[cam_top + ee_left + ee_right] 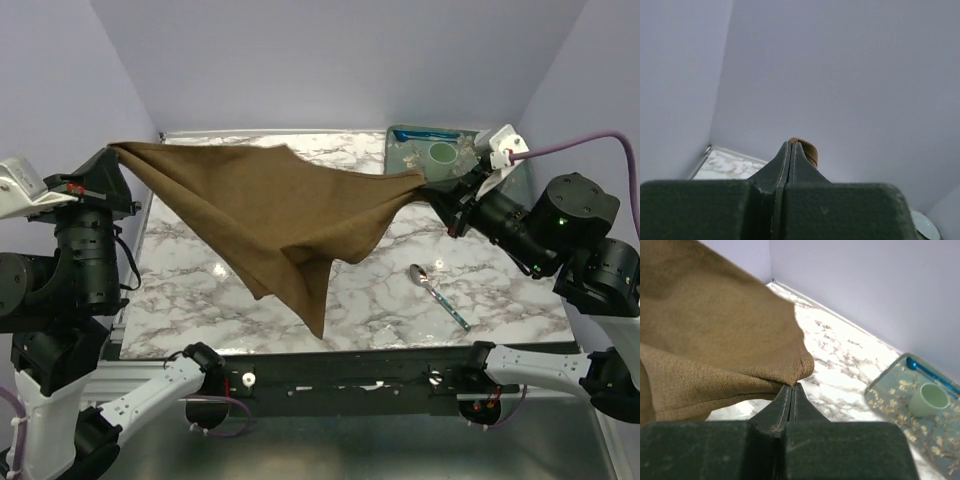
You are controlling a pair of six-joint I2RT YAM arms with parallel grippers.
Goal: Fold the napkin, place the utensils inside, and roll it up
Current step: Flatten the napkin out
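the left gripper (113, 152) is pinching one corner of the napkin (270, 210) with its jaws closed tight, and the right gripper (428, 186) is pinching the opposite corner likewise. the napkin is hanging stretched between them above the table (190, 290). the spoon (438, 295) is lying on the table, apart from the napkin.

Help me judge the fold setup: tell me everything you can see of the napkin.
The napkin is a large plain brown cloth, soft and coarsely woven. It is lifted and stretched between two corners, one pinched in the shut left gripper, the other in the shut right gripper. The rest sags in folds, two pointed corners hanging toward the marble table; whether they touch it is unclear. It is not yet folded.
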